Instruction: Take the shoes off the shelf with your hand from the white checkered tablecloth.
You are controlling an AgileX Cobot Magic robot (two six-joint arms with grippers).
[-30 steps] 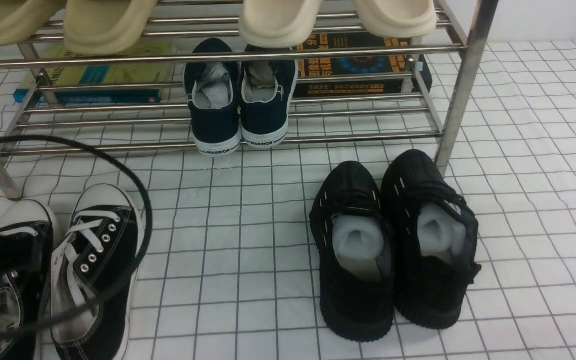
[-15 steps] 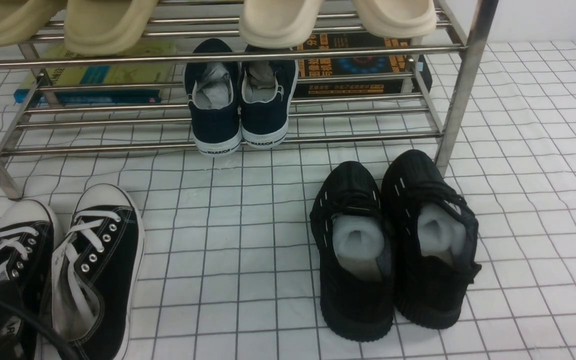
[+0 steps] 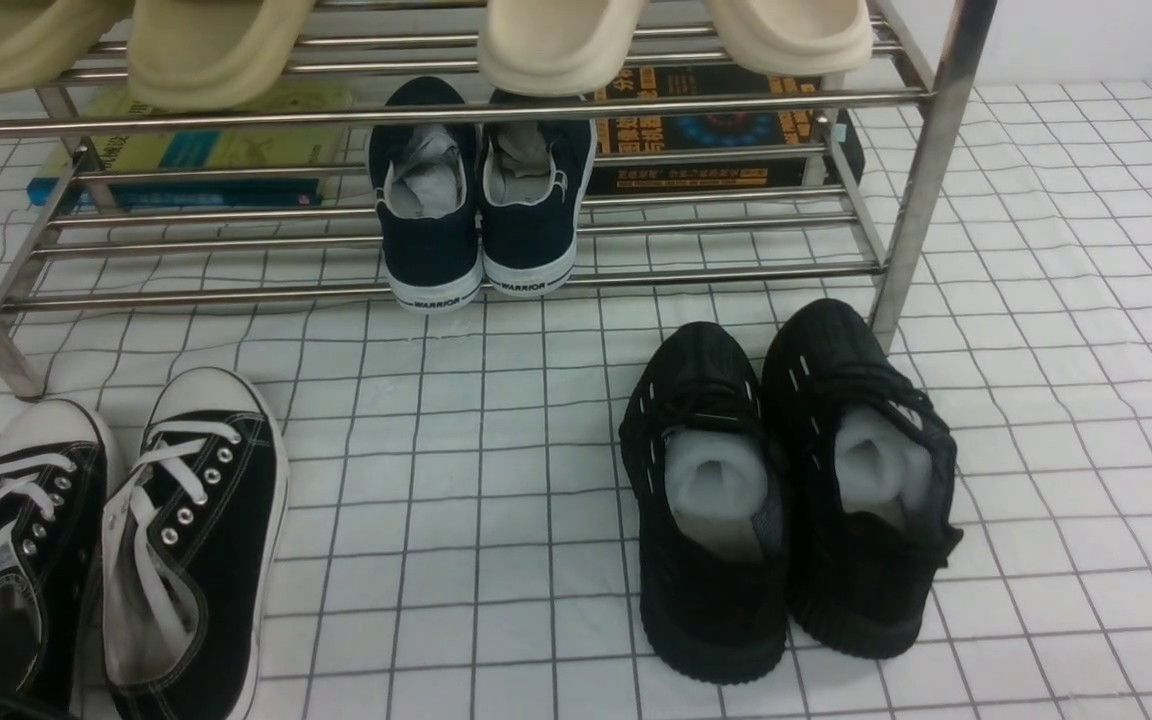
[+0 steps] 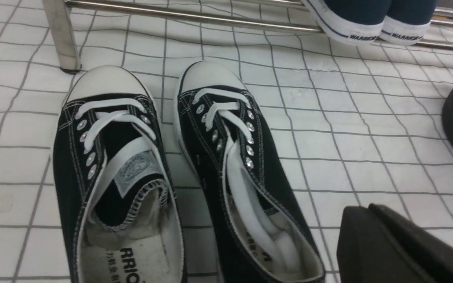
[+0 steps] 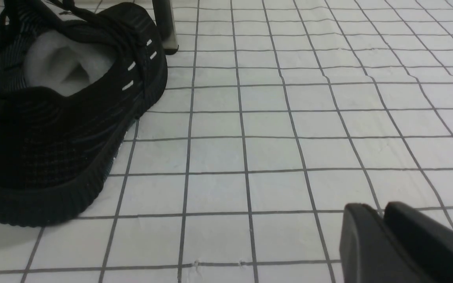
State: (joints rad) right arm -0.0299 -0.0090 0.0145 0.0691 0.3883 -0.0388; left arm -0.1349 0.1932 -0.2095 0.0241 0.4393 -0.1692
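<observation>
Front view: the shoes [image 3: 111,545] stand on the tablecloth [image 3: 496,480] at the near left, toes pointing far, just in front of the left leg of the shelf [image 3: 456,105]. They are off the rack, side by side, the pair touching or nearly so. The black knit pair [image 3: 786,490] sits on the cloth to the right, near the right leg. The navy pair [image 3: 481,200] is alone on the lowest tier, heels hanging over the front tube. Only my left gripper shows here, at the near left corner.

Left wrist view: I look down on the shoes [image 4: 171,169] from just behind their heels. Only a black edge of my left gripper [image 4: 399,247] shows at the corner, apart from the right shoe of the pair; it holds nothing that I can see, but whether the jaws stand open or closed I cannot tell.

Right wrist view: my right gripper [image 5: 403,243] shows the same dark edge, hanging over bare cloth, well apart from the knit shoe [image 5: 61,110]. Its jaws I cannot read either.

My judgement: the lace-up pair is already set down, so this step looks finished and I am clear of it. If more is wanted, the navy pair is what is left; the next move would call for reaching under the upper tier, low and level, and closing on a heel without knocking the tubes.
</observation>
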